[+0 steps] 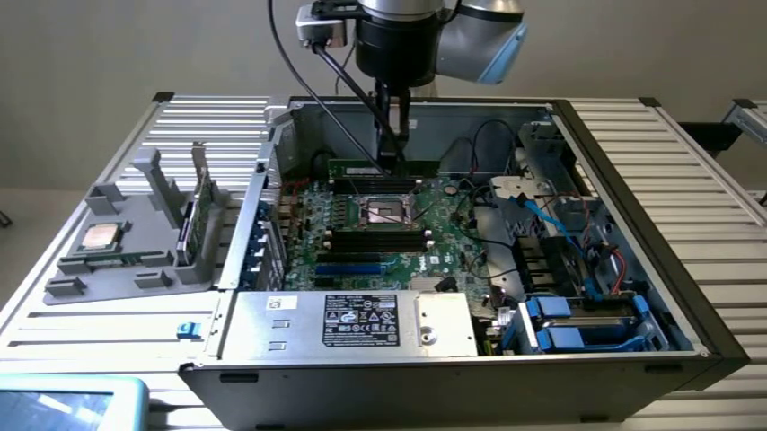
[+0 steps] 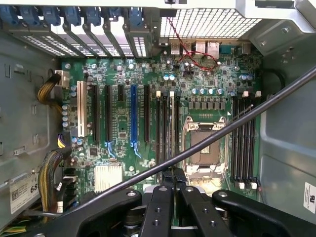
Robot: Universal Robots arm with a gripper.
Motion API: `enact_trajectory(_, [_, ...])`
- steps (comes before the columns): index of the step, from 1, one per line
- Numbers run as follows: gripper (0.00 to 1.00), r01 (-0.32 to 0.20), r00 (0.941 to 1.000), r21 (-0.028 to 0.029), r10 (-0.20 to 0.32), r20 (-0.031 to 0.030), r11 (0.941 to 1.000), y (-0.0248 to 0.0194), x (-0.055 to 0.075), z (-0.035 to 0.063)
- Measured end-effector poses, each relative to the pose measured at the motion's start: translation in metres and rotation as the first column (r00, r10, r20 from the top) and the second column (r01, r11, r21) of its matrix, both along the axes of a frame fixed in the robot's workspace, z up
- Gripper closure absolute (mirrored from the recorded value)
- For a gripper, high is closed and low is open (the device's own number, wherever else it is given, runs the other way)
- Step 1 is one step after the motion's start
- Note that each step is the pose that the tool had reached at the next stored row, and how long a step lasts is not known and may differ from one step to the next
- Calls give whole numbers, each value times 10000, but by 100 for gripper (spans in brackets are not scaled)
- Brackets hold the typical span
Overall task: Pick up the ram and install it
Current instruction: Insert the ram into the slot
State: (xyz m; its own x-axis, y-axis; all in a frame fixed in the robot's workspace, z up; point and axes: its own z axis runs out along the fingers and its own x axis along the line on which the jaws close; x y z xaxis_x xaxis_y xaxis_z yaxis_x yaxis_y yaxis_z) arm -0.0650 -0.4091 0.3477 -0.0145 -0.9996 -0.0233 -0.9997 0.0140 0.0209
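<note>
Two views are covering the open computer case (image 1: 359, 386). The exterior view is showing a grey tray (image 1: 72, 287) sitting on the desk (image 1: 695, 162) at the exterior view's left, carrying a silver processor chip (image 1: 99, 238). The wrist view is showing a blue expansion slot (image 2: 133, 118) and a black cable (image 2: 237, 120) crossing over the motherboard (image 2: 207, 79). The fingers (image 1: 392, 135) are standing nearly closed, pinching the ram (image 1: 383, 167) by its upper edge near mid-length. The ram is hanging level directly beneath them, at the slots on the far side of the processor socket (image 1: 386, 212). Whether it is seated cannot be told.
</note>
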Motion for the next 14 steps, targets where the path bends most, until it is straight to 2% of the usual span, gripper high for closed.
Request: enact_trajectory(14, [89, 3, 10000, -2, -3, -1, 10000, 0, -9, -254])
